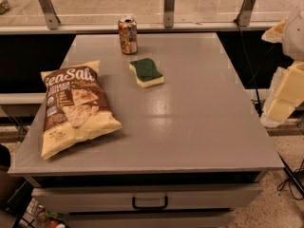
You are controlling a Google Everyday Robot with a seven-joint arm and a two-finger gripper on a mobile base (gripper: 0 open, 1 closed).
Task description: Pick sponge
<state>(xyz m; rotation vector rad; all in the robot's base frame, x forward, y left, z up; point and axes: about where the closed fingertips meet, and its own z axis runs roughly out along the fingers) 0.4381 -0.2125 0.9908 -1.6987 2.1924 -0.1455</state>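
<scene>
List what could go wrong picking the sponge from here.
The tool hangs beyond the table at the view's right, far from the sponge; a long reach may land off-centre. The can stands upright just behind the sponge, so an overshoot might knock it over.

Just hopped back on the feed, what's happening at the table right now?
The sponge lies untouched, green side up, on the gray table, near the far end. A soda can stands behind it and a sea salt chip bag lies nearer the front left. The gripper hangs at the right edge of the view, off the table's side, well apart from the sponge.
</scene>
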